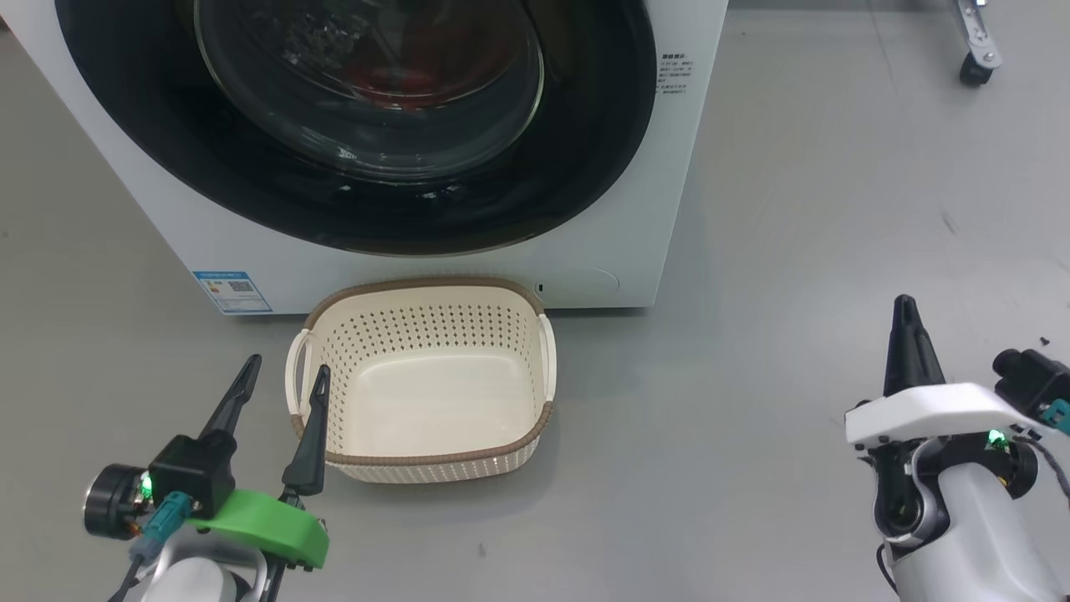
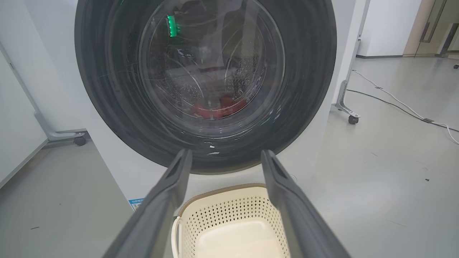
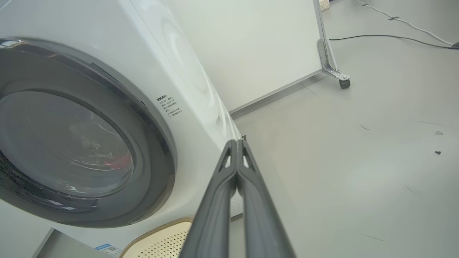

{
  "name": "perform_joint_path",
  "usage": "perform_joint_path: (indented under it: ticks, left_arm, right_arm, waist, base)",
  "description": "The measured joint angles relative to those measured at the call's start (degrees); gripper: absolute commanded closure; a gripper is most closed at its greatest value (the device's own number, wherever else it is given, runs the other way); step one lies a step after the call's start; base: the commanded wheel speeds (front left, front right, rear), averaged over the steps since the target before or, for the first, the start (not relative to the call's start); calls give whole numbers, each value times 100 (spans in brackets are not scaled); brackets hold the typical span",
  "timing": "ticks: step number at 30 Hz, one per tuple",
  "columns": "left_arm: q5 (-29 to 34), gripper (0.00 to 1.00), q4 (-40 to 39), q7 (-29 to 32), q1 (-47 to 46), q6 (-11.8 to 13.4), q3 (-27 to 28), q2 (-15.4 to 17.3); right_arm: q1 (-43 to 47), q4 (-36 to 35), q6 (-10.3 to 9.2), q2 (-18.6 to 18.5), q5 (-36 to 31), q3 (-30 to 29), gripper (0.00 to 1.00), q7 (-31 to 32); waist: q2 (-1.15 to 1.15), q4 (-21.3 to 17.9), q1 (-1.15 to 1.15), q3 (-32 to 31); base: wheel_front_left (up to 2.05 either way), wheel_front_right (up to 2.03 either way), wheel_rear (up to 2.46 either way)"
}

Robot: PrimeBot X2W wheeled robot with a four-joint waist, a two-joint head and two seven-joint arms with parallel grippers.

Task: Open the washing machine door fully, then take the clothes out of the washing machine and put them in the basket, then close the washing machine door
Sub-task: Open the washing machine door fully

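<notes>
The white washing machine (image 1: pixel 635 184) stands at the top of the head view with its round black-rimmed door (image 1: pixel 585 150) closed flat against the front. Through the glass I glimpse the red clothes (image 2: pixel 218 107) low in the drum. The cream basket (image 1: pixel 426 468) sits empty on the floor right in front of the machine. My left gripper (image 1: pixel 284 372) hovers open just left of the basket, its fingers (image 2: pixel 168 193) pointing at the door. My right gripper (image 1: pixel 904 313) is shut on nothing, far to the right over bare floor, its tips (image 3: pixel 236 143) beside the machine's right corner.
Grey floor stretches to the right of the machine. A wheeled frame leg (image 1: pixel 976 58) stands at the upper right, and a white panel on castors (image 3: pixel 340 80) stands behind the machine. Cables (image 2: pixel 394 104) trail across the floor at the right.
</notes>
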Motion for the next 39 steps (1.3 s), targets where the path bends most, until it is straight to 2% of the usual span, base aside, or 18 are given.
perform_joint_path:
  ticks: [12, 13, 22, 27, 34, 39]
  left_arm:
    - [51, 0, -247, -1, -422, -99, 32, -91]
    - [51, 0, -247, -1, -422, -99, 32, -91]
    - [169, 0, -383, -1, -838, -196, 0, -224]
    - [202, 0, -414, -1, -1022, -254, -60, -327]
    - [304, 0, -463, -2, -1188, -391, -102, -423]
    - [324, 0, -467, -1, -1265, -427, -111, -530]
  right_arm:
    - [-1361, 205, 96, 38, 2283, -573, 100, 989]
    - [-1361, 205, 96, 38, 2283, -573, 100, 989]
    - [-2730, 330, 97, 4, 3780, -746, 100, 2013]
    - [-3222, 377, 97, -11, 4214, -721, 100, 2435]
    - [-3864, 517, 77, -32, 4399, -695, 100, 2874]
    - [-4394, 648, -29, -77, 4408, -643, 100, 3088]
  waist:
    - [0, 265, 0, 636]
    - [0, 265, 0, 636]
    - [0, 512, 0, 1206]
    - [0, 631, 0, 1406]
    - [0, 868, 1, 1699]
    - [0, 1029, 1, 1929]
  base:
    - [0, 0, 0]
    - [0, 0, 0]
    - [0, 0, 0]
    - [0, 0, 0]
    - [0, 0, 0]
    - [0, 0, 0]
